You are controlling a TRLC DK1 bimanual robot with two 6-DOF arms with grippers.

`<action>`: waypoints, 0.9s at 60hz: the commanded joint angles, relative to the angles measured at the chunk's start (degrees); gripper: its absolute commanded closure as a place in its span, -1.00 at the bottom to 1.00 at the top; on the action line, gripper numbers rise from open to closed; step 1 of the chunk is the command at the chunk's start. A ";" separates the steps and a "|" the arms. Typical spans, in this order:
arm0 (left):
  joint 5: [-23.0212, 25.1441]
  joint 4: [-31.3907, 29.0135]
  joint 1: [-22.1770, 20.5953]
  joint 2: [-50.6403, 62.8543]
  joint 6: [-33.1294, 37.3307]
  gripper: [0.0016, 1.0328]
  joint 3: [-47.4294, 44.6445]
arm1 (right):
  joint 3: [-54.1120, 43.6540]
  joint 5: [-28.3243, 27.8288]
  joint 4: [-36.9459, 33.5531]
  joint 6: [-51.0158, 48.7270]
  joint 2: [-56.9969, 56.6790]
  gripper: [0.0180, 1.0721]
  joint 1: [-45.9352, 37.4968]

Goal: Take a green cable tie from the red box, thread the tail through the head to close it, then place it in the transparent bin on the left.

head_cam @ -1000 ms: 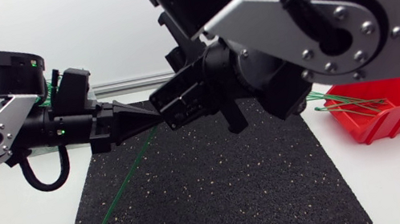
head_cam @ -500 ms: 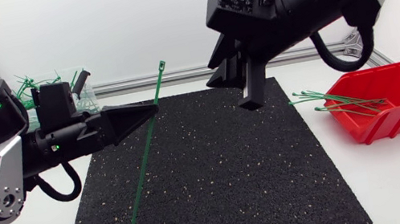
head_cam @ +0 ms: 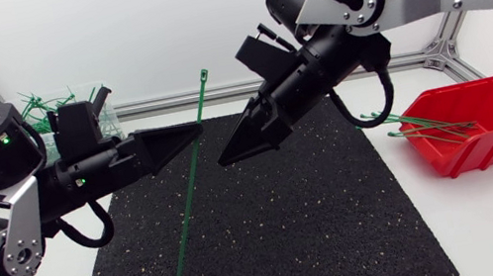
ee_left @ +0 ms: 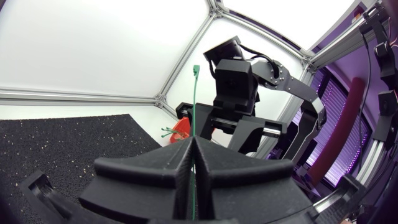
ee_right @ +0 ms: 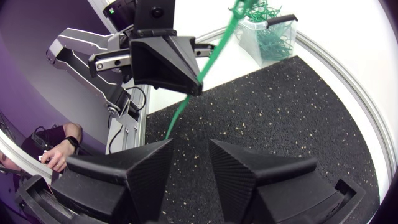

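Your left gripper point(head_cam: 194, 134): clamped on the green cable tie point(head_cam: 188, 208), which slants over the black mat point(head_cam: 294, 240).
Your right gripper point(head_cam: 229, 155): fingers parted, empty, just off the tie at 3 o'clock.
Open mat: from centre toward 6 o'clock.
Red box point(head_cam: 487, 133): 3 o'clock edge.
Transparent bin point(head_cam: 69, 99): 10 o'clock.

Right pincer point(head_cam: 227, 158) (open) has swung toward tie point(head_cam: 187, 218).

Green tie point(head_cam: 189, 203), red box point(head_cam: 489, 149), speckled black mat point(head_cam: 273, 234)
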 commanded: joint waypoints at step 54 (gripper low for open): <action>-1.95 2.81 -1.56 1.32 -3.38 0.93 0.17 | -9.80 -5.26 20.32 10.60 -0.03 0.89 3.23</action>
